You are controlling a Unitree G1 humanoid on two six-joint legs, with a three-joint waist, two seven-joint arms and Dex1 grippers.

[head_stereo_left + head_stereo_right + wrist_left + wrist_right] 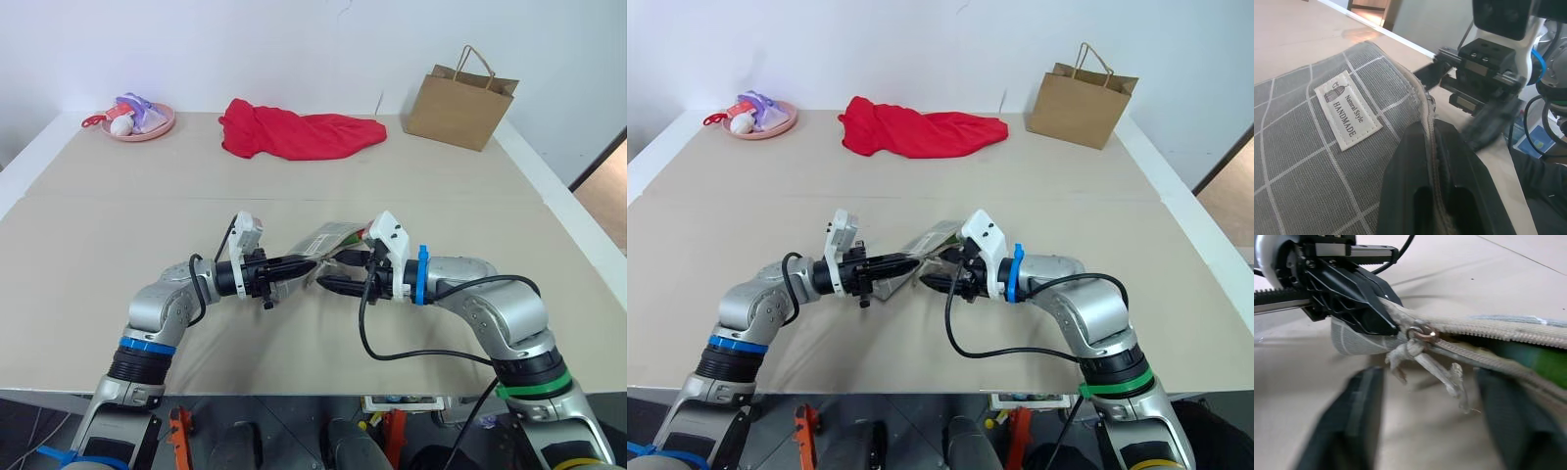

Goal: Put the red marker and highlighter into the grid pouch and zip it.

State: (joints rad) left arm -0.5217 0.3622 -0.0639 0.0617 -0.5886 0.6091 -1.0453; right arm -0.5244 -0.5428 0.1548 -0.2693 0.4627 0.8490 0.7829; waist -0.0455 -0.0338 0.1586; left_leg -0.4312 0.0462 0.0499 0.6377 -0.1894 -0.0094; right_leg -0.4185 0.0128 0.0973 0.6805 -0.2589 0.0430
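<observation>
Grey grid pouch (1312, 161) in left gripper (306, 262)

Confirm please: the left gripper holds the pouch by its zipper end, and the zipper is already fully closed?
Not quite. The left gripper does hold the pouch by its zipper end, but the zipper is open; the right wrist view shows its teeth parted.

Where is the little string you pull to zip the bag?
In the right wrist view, the pull cord hangs from the grid pouch's zipper, right beside the left gripper pinching the pouch's edge.
</observation>
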